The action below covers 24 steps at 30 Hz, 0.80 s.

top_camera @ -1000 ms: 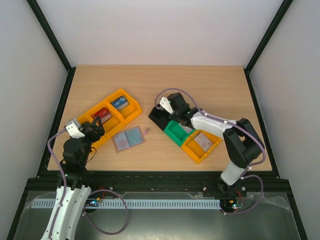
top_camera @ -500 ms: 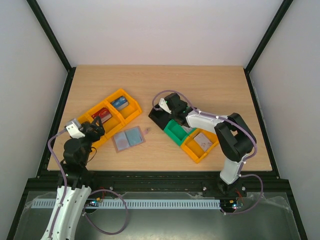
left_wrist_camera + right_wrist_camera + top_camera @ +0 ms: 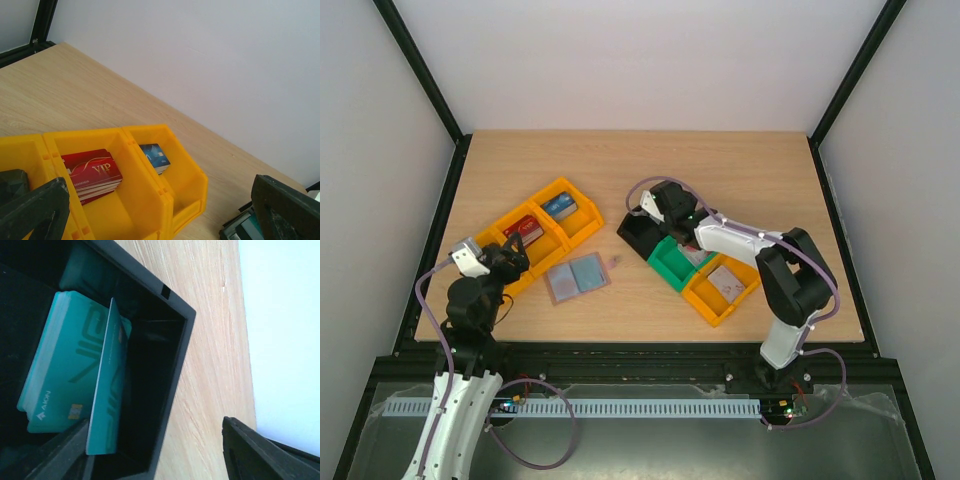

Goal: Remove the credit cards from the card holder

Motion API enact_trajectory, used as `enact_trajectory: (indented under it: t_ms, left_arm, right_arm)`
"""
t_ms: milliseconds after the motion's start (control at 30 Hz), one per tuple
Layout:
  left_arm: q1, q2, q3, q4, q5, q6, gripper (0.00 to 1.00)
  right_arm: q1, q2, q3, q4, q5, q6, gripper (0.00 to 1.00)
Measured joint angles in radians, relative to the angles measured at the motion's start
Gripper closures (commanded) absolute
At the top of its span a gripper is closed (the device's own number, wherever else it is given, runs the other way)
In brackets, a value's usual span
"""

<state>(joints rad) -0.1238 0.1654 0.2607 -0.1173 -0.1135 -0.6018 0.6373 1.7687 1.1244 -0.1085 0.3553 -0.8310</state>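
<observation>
near left, the left gripper point(image 3: 159, 200) hangs over the near end of a row of yellow bins point(image 3: 150, 170). its fingers point(image 3: 30, 210) are wide apart with nothing between them. the holder point(image 3: 578, 277) lies open and flat on the table point(image 3: 740, 170), pale inside up. it is just right of those bins and apart from both grippers.

near right, an orange bin point(image 3: 703, 300) holds a grey card point(image 3: 726, 283) lying flat. touching its far-left side is a green bin point(image 3: 670, 268), then a black bin point(image 3: 635, 238) in the same slanted row.

the right gripper point(image 3: 156, 440) reaches down at the black bin. in the wrist view a teal stack point(image 3: 60, 365) lies flat inside. one teal card point(image 3: 105, 385) stands on its edge against the stack, its lower end just beside one finger point(image 3: 60, 450). the fingers are apart and not clamped on it.

farther along the yellow row, red cards point(image 3: 92, 175) lie in the middle compartment and blue cards point(image 3: 155, 156) in the farthest one.
</observation>
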Motion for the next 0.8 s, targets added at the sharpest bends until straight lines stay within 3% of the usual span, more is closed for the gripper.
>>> enact_trajectory:
  t_ms: [433,500,800]
  left_arm:
    - [0.000,-0.002,0.000,0.005,0.008,0.000,0.00]
    - [0.000,-0.003,0.000,0.007,0.008,0.000,0.00]
    - [0.000,-0.007,0.000,0.011,0.009,0.007,0.00]
  right_arm:
    - [-0.023,-0.009,0.053,-0.084,-0.008,0.008,0.09]
    - [-0.023,-0.010,0.055,-0.089,-0.010,0.012,0.01]
    - [-0.023,0.001,0.126,-0.128,-0.048,0.082,0.01]
